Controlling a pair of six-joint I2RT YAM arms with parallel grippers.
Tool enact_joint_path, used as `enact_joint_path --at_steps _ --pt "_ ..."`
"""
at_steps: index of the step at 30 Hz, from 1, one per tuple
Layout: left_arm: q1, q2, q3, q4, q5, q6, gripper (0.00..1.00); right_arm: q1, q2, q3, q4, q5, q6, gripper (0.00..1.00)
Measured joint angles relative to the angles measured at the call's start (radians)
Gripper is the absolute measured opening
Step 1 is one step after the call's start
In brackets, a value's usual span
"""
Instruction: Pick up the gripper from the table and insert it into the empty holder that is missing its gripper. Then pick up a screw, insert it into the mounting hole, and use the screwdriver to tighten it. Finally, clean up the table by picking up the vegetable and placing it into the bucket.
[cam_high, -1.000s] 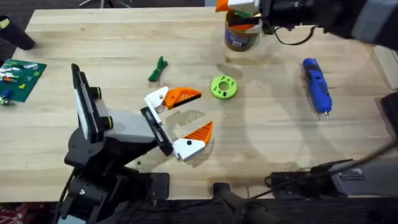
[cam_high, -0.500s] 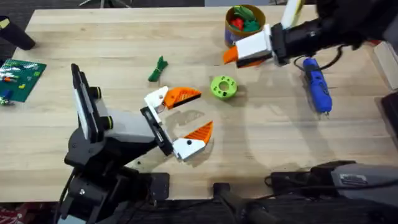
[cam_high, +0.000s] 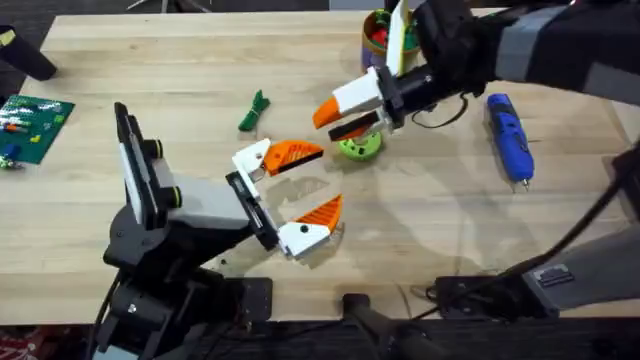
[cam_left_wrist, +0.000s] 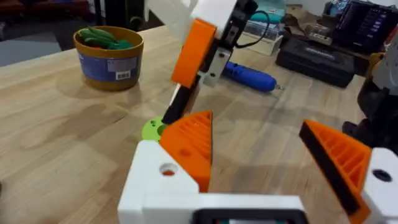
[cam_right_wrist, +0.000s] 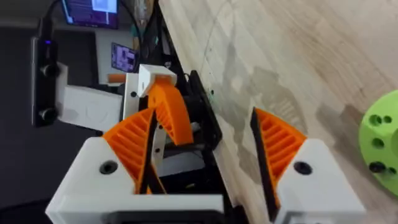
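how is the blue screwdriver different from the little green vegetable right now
The screwdriver is blue, pen-shaped and plainly longer; the vegetable is dark green, slim and leafy. The screwdriver lies on the table's right side, beyond the right gripper; the vegetable lies left of centre, above the left gripper. Both lie flat on the wood, untouched by either gripper.

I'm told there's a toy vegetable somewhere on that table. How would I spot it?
Start at the wooden table and find the round green disc with holes near the middle. Look left of it: the vegetable lies alone on bare wood. It is slim, leafy and dark green, while the disc is round and lighter.
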Motion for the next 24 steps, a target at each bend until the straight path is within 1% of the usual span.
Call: enact_joint_path --at_steps 7,15,19,22,24 --pt "0.0 0.0 0.0 0.0 0.0 0.0 0.982 0.03 0.021 -0.001 0.013 -0.018 0.072 0.817" --pt "0.0 0.0 0.0 0.0 0.0 0.0 0.982 0.075 0.021 -0.001 0.013 -0.043 0.093 0.817" --pt "0.0 0.0 0.0 0.0 0.0 0.0 0.982 0.079 0.021 -0.001 0.013 -0.073 0.093 0.817" --pt "0.0 0.0 0.0 0.0 0.0 0.0 0.982 0.08 0.021 -0.001 0.013 -0.086 0.093 0.779" --pt "0.0 0.0 0.0 0.0 0.0 0.0 0.982 0.084 0.021 -0.001 0.013 -0.091 0.093 0.728"
